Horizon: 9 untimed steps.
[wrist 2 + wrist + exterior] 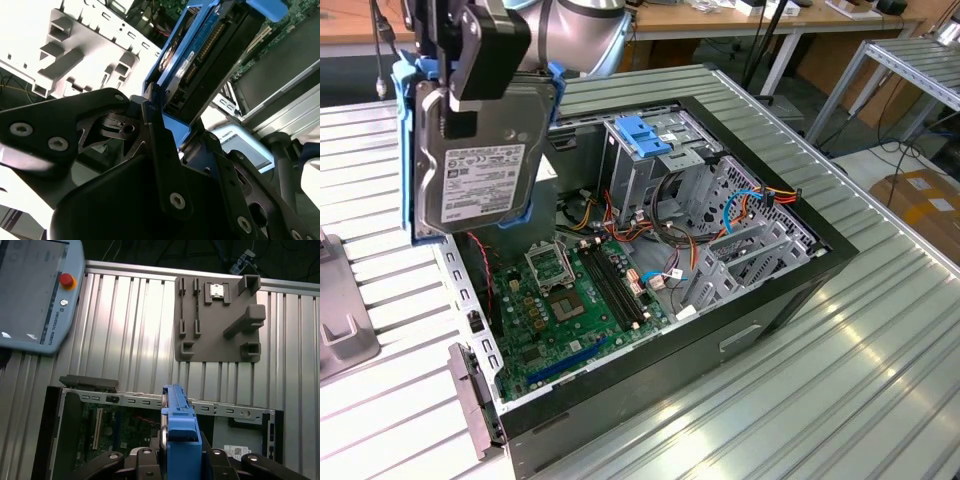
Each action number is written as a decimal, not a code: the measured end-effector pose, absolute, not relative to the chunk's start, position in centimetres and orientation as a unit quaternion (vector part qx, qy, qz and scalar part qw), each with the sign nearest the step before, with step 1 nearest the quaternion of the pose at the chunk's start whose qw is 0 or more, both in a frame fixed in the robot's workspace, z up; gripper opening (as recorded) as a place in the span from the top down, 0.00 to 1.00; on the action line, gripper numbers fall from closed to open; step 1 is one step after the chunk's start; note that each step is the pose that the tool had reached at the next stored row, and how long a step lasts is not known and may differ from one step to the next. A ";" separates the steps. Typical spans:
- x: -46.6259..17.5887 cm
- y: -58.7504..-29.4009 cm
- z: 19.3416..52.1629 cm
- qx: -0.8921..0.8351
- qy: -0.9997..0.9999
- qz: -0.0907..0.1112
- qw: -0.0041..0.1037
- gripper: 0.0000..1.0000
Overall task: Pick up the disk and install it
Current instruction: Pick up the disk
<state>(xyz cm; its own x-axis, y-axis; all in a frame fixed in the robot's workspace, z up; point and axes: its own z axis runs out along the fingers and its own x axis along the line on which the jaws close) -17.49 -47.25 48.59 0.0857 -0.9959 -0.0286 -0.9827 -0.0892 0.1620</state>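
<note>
The gripper [470,85] has its jaws clamped on the disk [475,180], upright above the open case [840,250] at its nine o'clock edge; to my eye, it needs squaring with the drive cage [630,175] near twelve o'clock; mind the cables [740,200].

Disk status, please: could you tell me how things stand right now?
Gripper, jaws shut on the disk. Disk upright in the air above the open computer case, not installed. Loose cables beside the drive cage.
</note>
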 end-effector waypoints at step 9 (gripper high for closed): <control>-14.6 -48.7 48.6 0.735 -0.673 -0.069 0.051 0.63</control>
